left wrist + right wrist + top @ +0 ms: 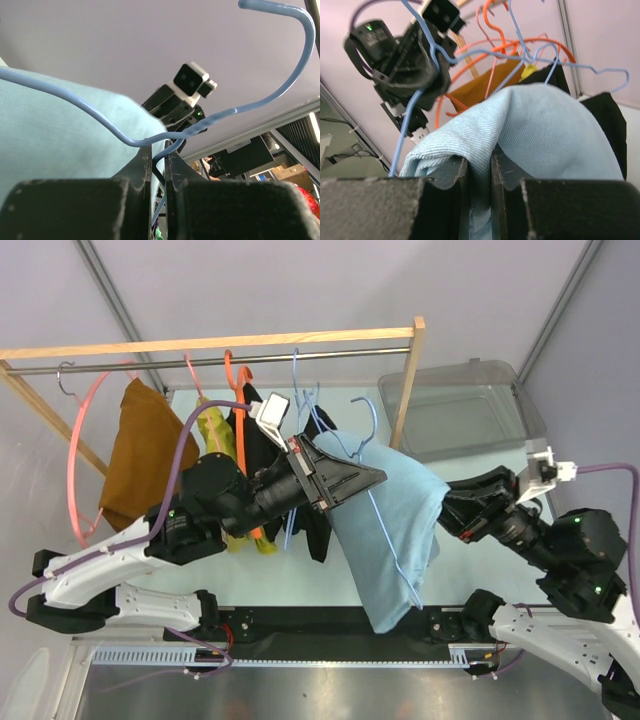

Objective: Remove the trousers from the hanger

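I see the light blue trousers (pixel 395 530) draped over a blue hanger (pixel 272 6), out in front of the rack (pixel 200 343) and not hanging on it. My left gripper (pixel 158 155) has its two fingers pressed together on the thin blue wire of the hanger, just under the hook. It holds the hanger up in the air over the table. My right gripper (pixel 479 165) is on the right side of the trousers. Its fingers are nearly together, with a fold of the blue cloth pinched between them. In the top view the cloth hides those fingers. On the rack behind hang a brown cloth (pixel 140 450), some black clothes (pixel 318 535) and a few bare hangers. A clear box (pixel 450 370) sits at the far right of the table.
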Controlling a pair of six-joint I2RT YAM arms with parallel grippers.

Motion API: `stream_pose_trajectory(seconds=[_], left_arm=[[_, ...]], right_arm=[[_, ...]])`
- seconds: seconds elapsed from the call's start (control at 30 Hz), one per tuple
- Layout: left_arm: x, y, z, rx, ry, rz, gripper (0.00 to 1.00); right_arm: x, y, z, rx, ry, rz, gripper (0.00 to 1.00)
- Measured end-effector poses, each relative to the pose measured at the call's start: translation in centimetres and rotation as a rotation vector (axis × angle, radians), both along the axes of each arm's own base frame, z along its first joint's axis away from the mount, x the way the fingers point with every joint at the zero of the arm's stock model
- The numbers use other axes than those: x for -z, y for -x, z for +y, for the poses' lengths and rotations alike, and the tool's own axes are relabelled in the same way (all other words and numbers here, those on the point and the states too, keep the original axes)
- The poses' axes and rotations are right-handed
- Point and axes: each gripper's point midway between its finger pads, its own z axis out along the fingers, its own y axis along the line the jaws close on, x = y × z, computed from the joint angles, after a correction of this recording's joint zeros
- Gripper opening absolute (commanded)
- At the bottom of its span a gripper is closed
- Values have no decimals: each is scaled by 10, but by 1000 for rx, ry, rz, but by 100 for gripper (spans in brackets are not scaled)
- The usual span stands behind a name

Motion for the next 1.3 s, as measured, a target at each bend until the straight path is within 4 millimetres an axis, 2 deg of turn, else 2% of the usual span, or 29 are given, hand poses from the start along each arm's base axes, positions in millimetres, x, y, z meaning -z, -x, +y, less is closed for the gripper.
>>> stream_pose_trajectory(seconds=[0.17, 0.33, 0.53, 0.77, 0.93, 1.13, 1.2, 1.3], left_arm=[[-9, 6, 6, 19, 24, -25, 0], [-17, 8, 14, 22, 44, -46, 1], [-17, 13, 13, 47, 39, -72, 0], [-14, 20, 12, 82, 20, -96, 0], [-2, 22, 13, 95, -28, -108, 0], [12, 27, 14, 123, -82, -117, 1], [15, 28, 15, 128, -92, -120, 0], [15, 30, 17, 135, -94, -122, 0]], right_arm=[[-41, 10, -14, 10, -50, -48, 0], [-70, 19, -28, 21, -102, -85, 0], [-82, 13, -40, 88, -144, -80, 0], [-98, -13, -59, 257, -182, -67, 0], [-133, -20, -86, 392, -227, -97, 0], [-172, 0, -129, 484, -318, -154, 0], [-178, 6, -141, 507, -333, -165, 0], [-176, 7, -153, 558, -310, -153, 0]])
